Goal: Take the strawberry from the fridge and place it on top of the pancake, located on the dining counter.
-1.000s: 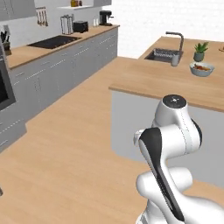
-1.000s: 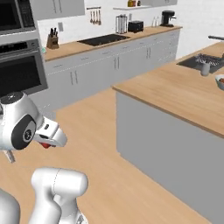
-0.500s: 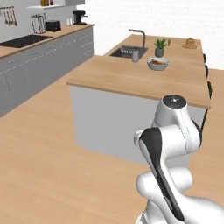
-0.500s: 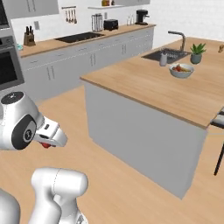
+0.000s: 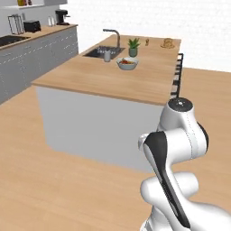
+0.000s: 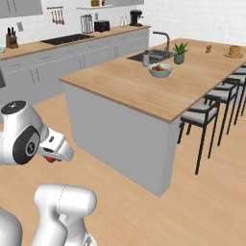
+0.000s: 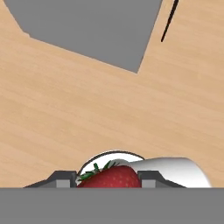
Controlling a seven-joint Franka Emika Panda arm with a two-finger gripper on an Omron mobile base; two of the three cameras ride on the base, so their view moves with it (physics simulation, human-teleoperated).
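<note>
Between the fingers of my gripper sits the strawberry, clamped low over the floor for carrying. Far right on the dining counter's surface waits the pancake, well apart, so I must drive closer.

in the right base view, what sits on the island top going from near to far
bowl of red-orange food → grey cup beside the sink → potted plant → small brown item → pancake on its plate at the far end of the dining counter
</note>
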